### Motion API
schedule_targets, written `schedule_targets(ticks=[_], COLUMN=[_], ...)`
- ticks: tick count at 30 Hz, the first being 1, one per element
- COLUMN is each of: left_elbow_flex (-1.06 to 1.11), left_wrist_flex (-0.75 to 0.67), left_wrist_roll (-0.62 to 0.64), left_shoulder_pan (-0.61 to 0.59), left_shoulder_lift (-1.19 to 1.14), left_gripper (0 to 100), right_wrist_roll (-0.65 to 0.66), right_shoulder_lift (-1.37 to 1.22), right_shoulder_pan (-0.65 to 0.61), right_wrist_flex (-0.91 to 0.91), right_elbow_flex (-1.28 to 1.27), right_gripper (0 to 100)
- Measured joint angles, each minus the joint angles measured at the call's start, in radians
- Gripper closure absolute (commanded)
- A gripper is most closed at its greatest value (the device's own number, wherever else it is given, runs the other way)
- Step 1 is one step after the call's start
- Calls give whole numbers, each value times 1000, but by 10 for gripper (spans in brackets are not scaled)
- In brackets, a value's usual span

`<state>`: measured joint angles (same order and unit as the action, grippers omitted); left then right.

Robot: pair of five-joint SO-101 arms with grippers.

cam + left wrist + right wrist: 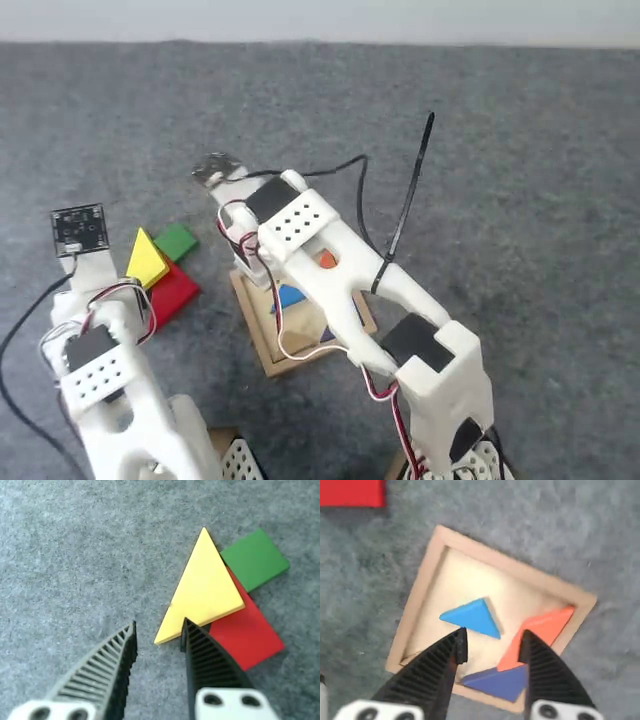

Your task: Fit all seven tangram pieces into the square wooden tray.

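Right gripper (492, 637) hovering over wooden tray (420, 595), jaws apart, gripping nothing. Light blue triangle (470, 616), orange piece (540, 630), dark blue piece (500, 682) lying inside tray. Left gripper (159, 630) hanging open beside tray, at yellow triangle (205, 587) lying on red piece (245, 630), near green square (255, 557).

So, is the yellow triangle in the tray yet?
Out. The yellow triangle lies atop the red piece, apart from the tray.
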<state>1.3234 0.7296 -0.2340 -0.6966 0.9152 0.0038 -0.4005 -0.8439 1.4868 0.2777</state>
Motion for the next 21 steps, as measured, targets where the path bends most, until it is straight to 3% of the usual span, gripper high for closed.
schedule_targets(ticks=[11,21], left_elbow_flex=[0,0], left_wrist_flex=[0,0], left_wrist_roll=[0,0], left_shoulder_pan=[0,0], left_shoulder_lift=[0,0], left_gripper=[854,854], right_wrist_roll=[-497,-672], right_shoulder_lift=[-190,-238], right_shoulder_pan=[2,2], right_wrist_flex=[-141,-86], right_elbow_flex=[-17,74], right_gripper=[745,782])
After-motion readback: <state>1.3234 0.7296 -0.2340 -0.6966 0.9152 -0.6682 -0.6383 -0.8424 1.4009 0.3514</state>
